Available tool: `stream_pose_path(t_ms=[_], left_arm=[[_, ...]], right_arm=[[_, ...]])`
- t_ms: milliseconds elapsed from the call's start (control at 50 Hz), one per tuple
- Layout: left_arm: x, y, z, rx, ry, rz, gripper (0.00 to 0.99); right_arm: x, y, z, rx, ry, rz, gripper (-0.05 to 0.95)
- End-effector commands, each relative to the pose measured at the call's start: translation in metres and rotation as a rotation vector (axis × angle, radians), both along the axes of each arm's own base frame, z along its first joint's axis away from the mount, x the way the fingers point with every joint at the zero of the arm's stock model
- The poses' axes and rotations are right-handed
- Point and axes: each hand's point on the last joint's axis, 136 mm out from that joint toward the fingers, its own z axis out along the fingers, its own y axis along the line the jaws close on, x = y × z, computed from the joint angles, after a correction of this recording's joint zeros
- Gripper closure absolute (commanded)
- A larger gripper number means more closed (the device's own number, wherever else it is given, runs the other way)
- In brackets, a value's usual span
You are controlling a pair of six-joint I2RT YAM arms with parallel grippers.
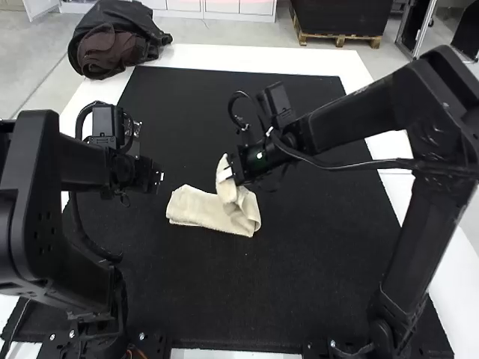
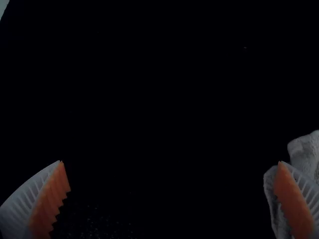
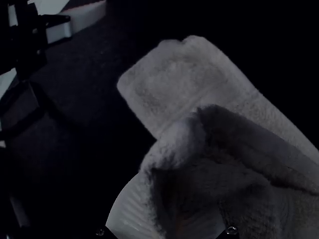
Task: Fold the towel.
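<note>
Right end effector [image 1: 228, 175] is clamping the towel [image 1: 198, 208]; left end effector [image 2: 171, 162] is gaping, empty. Fabric is looking soft, light, best edge-gripped.

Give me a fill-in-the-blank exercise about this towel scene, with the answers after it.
The towel lies on a mat coloured ____.
Part of the towel is held up by the ____ gripper.
The left gripper is not shut but ____.
Its pads are coloured ____.

Missing words: black; right; open; orange.
</note>
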Motion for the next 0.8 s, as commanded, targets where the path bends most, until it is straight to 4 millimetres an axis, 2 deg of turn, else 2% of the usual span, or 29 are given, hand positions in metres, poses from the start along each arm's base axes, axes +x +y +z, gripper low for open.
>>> stream_pose_path(t_ms=[0,340,780], left_arm=[[0.001,0.005,0.007,-0.008,-0.025,0.030,0.039],[-0.005,0.003,-0.002,-0.012,-0.014,0.030,0.039],[-0.004,0.005,0.006,-0.008,-0.039,0.033,0.038]], right_arm=[[-0.003,0.020,0.006,0.027,-0.011,0.027,0.92],[-0.007,0.056,-0.001,0.045,-0.021,0.082,0.92],[0.001,0.089,-0.006,0.071,-0.044,0.112,0.92]])
